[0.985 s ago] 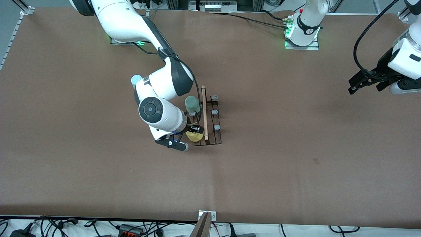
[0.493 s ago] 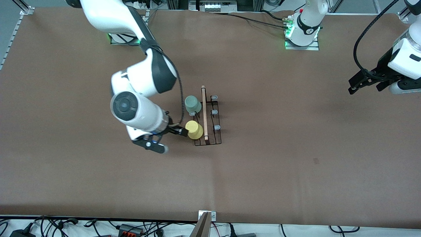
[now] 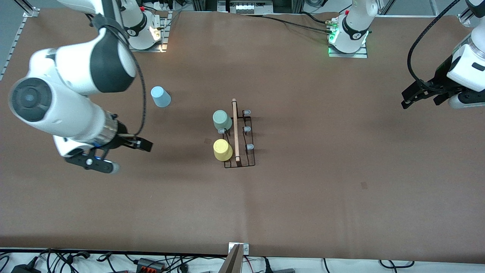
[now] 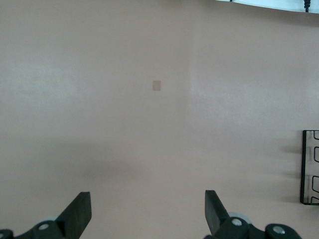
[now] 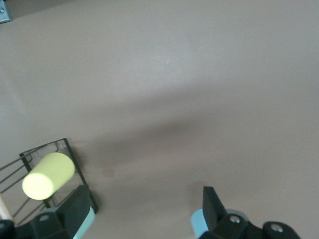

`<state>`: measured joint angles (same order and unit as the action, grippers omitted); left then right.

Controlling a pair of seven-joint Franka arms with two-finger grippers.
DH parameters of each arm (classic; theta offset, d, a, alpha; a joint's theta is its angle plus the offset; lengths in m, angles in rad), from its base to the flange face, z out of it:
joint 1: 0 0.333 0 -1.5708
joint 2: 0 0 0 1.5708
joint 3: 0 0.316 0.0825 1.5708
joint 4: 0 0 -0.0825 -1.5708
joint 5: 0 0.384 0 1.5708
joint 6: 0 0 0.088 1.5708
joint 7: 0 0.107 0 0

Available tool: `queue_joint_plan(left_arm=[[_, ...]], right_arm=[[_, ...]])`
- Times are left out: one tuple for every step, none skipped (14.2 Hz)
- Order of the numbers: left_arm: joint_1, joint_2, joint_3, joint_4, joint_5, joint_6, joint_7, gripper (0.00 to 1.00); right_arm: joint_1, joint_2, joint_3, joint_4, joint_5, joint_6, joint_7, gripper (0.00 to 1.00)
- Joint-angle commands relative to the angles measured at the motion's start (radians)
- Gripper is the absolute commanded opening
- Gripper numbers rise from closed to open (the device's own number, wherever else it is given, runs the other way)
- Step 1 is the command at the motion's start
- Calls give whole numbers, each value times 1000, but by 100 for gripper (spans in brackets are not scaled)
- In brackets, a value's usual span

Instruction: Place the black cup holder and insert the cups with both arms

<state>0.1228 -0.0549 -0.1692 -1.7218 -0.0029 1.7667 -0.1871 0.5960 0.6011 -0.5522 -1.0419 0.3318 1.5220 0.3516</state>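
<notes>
Two of the three small plastic tumblers are seated on the rack, so I read the task as one cup short of done. Taking the front view from its left edge: the right gripper (image 3: pixel 142 144) hangs over bare brown table (image 3: pixel 341 189) toward the right arm's end, jaws spread wide and holding nothing; I judge it is drawing back from the rack after releasing the yellow cup. That cup, the small light blue plastic tumbler (image 3: pixel 160 96), stands mouth-down on the table, farther from the front camera than the gripper and well apart from the rack.

Next comes the thin black wire cup holder with its light wooden rod handle (image 3: pixel 239 136), set mid-table where either arm can reach. The pale mint green tumbler (image 3: pixel 222 120) and the yellow tumbler (image 3: pixel 222 149) sit inverted over prongs on the side toward the right arm; inverted, each cup hangs on its prong. The grey-capped prongs (image 3: pixel 246 129) on the side toward the left arm remain bare.

The left gripper (image 3: pixel 420 96) waits over the left arm's end of the table, jaws fully apart, empty.
</notes>
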Motion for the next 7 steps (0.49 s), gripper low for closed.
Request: queue_joint_plan(left_arm=[[5,13,2,25,-20,-6,23,100],[5,15,2,25,-20,-6,23,100],[5,15,2,25,-20,-6,23,100],[5,15,2,25,-20,-6,23,100],[3,15,2,25,-20,-6,23,100],[3,15,2,25,-20,-6,23,100],[3,15,2,25,-20,-6,23,100]], right_arm=[[-62,-47,14,-20,-8,-17,-118,100],[-103,-60,35,-21,-7,-17,-132,100],[-152,-76,84,-21,-16,-20,-138,100],[-216,-99,153,-24,-48,-20,-137,100],[-279,-122,235,-32,-109,-17,-135,100],[-362,-153,342,-52,-175,-16,-135,100],[-462,-190,460,-84,-242,0,-137,100]])
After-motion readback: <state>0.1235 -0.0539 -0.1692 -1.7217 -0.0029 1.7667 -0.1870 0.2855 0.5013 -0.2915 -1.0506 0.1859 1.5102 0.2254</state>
